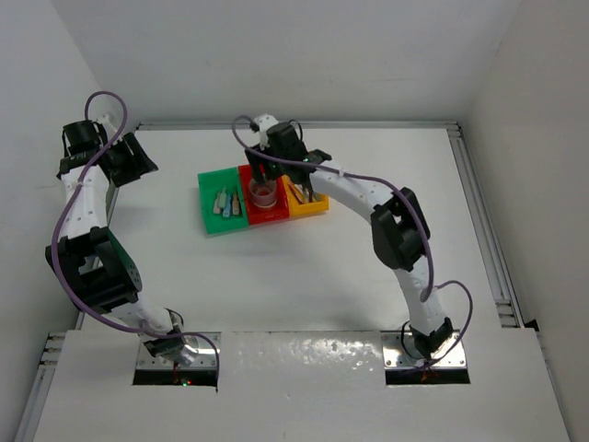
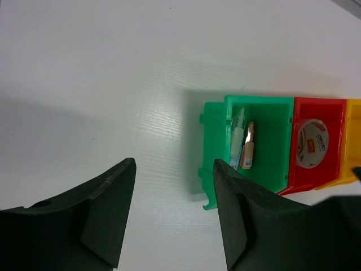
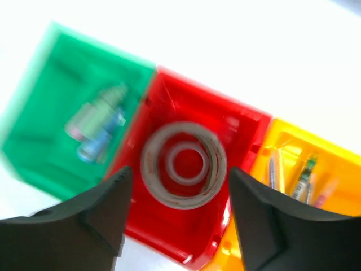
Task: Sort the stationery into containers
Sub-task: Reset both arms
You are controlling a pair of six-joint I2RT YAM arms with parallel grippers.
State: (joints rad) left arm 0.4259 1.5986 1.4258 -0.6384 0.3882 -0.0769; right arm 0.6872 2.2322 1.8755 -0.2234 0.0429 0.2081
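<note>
The grey-white tape rolls (image 3: pixel 153 165) lay flat, holes upward and so without a long axis, in the red rectangular plastic bin (image 3: pixel 163 231), the middle one of three joined bins. Directly above them hung the right gripper (image 3: pixel 180 171), fingers spread wide and holding nothing. At 9 o'clock the green bin (image 2: pixel 271 104) held short pastel pieces (image 2: pixel 243 144); at 3 o'clock the yellow bin (image 3: pixel 285 131) held thin pens (image 3: pixel 304 176). The left gripper (image 2: pixel 175 164), also wide and empty, stood well apart, further out at 9 o'clock. Any next move therefore looked like the right arm's, straight up.
</note>
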